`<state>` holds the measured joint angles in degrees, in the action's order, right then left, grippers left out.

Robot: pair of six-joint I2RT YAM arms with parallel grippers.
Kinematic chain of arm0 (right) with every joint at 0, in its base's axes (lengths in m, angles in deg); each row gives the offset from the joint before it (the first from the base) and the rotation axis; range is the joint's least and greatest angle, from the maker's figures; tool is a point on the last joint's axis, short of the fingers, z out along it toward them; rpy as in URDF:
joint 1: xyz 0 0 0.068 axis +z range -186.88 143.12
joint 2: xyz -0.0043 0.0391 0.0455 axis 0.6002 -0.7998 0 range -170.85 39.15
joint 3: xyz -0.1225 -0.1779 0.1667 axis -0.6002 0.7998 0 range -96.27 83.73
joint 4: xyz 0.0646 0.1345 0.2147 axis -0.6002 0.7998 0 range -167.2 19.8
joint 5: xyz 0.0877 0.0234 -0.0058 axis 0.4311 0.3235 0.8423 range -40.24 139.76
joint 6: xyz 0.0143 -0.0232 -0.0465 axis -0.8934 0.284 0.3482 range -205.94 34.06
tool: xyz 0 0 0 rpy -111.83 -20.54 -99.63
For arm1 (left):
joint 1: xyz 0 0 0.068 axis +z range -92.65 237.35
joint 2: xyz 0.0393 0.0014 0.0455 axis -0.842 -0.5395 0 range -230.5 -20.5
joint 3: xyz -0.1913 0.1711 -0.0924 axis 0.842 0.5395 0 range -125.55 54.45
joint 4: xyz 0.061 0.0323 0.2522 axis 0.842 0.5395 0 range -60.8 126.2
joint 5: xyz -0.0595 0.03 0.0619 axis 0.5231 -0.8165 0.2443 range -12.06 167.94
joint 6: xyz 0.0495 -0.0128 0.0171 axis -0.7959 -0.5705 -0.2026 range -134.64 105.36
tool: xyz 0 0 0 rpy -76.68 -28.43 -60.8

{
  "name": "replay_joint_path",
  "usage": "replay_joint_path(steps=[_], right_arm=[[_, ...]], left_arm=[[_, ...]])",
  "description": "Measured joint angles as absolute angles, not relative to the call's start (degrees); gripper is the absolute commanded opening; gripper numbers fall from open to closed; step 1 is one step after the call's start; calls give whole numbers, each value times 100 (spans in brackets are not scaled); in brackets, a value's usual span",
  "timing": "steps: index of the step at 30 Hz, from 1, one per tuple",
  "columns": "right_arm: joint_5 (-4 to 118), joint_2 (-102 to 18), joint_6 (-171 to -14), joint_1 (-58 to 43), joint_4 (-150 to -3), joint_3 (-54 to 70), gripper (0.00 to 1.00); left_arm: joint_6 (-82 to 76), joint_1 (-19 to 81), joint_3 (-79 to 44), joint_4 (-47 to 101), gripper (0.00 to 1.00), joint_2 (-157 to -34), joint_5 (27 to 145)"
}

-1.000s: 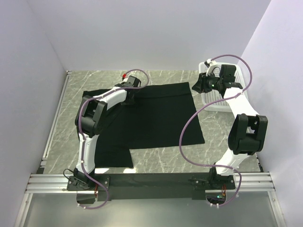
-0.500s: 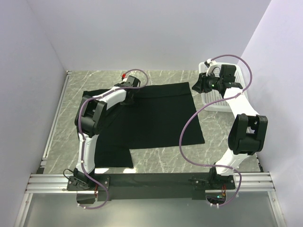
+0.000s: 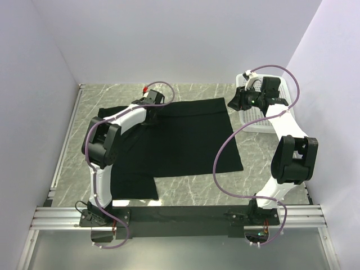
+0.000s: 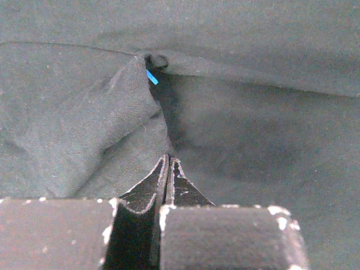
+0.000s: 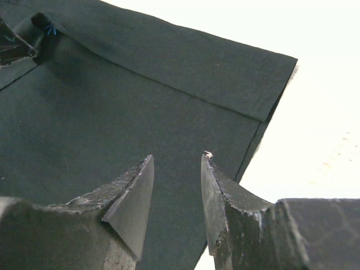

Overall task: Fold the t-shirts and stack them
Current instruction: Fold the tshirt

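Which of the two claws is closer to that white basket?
The right gripper, hovering just beside the basket; the left gripper pinches the t-shirt across the table.

No text can be read; the black t-shirt bears only a tiny blue mark.

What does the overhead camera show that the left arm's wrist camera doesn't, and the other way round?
Only overhead: both arms, the white perforated plastic basket at the far right, the grey marbled table, and the whole spread of the black cloth t-shirt. Only left wrist: the left gripper shut, pinching a raised fold of cloth, with a tiny light-blue mark beyond it. Both: the same shirt under that gripper.
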<state>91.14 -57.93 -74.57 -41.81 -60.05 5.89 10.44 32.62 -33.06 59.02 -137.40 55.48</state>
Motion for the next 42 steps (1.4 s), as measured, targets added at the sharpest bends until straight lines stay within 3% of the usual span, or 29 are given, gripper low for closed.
replay_joint_path(steps=[32,35,36,39,42], right_arm=[[9145,-5791,-7503,-4181,-6045,608,46],[9145,-5788,-7503,-4181,-6047,608,47],[9145,-5786,-7503,-4181,-6047,611,47],[9145,-5784,-7500,-4181,-6047,613,47],[9145,-5784,-7500,-4181,-6047,617,47]], left_arm=[[572,3122,-2139,6147,1,-12479,6984],[553,3122,-2143,6184,20,-12479,6958],[566,3122,-2145,6204,36,-12479,6923],[583,3120,-2187,6352,59,-12479,6757],[616,3122,-2217,6442,67,-12453,6595]])
